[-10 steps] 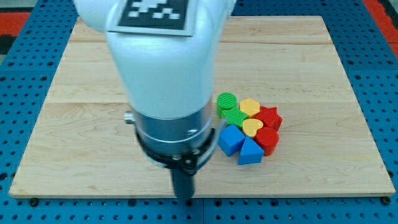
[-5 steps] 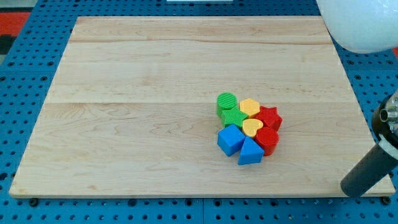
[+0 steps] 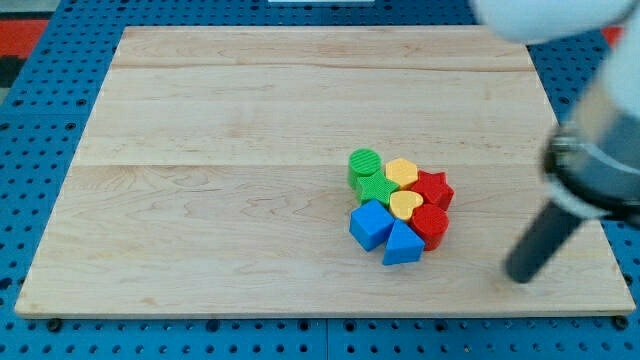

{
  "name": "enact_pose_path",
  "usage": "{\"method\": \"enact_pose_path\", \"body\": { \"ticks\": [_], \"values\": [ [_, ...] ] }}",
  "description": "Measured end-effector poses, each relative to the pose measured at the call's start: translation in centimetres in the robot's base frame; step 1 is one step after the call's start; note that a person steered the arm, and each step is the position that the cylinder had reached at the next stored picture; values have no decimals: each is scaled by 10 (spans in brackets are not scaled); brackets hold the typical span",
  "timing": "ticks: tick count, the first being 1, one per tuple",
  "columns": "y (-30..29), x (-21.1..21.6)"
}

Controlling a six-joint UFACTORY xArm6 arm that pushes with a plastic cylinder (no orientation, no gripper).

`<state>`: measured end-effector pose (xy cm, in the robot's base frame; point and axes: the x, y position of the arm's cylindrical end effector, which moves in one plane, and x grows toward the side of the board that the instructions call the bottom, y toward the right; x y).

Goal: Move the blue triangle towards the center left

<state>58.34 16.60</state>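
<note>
The blue triangle (image 3: pixel 403 245) lies at the bottom of a tight cluster of blocks, right of the board's middle. It touches a blue cube (image 3: pixel 371 224) on its left and a red round block (image 3: pixel 432 225) on its right. My tip (image 3: pixel 520 277) is moving low over the board to the right of the cluster, well apart from the blue triangle and slightly lower in the view. The rod rises from it toward the upper right.
The cluster also holds a green round block, a green star, a yellow hexagon (image 3: pixel 401 171), a yellow heart (image 3: pixel 405 205) and a red star (image 3: pixel 434 188). The wooden board (image 3: pixel 200 150) lies on a blue pegboard surface.
The arm swung from the view's bottom middle to the far right, then back leftward and slightly up over the board. No block has moved.
</note>
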Motion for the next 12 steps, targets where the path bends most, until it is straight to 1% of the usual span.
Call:
{"method": "enact_pose_path", "body": {
  "ticks": [1,2,3,5,6,7,8,9,10,11,12],
  "values": [
    [-67,-4],
    [-67,-48],
    [-98,-60],
    [-154,-60],
    [-199,-60],
    [-227,-72],
    [-240,-85],
    [-238,-90],
    [-238,-116],
    [-267,-147],
    [-306,-148]
  ]
}}
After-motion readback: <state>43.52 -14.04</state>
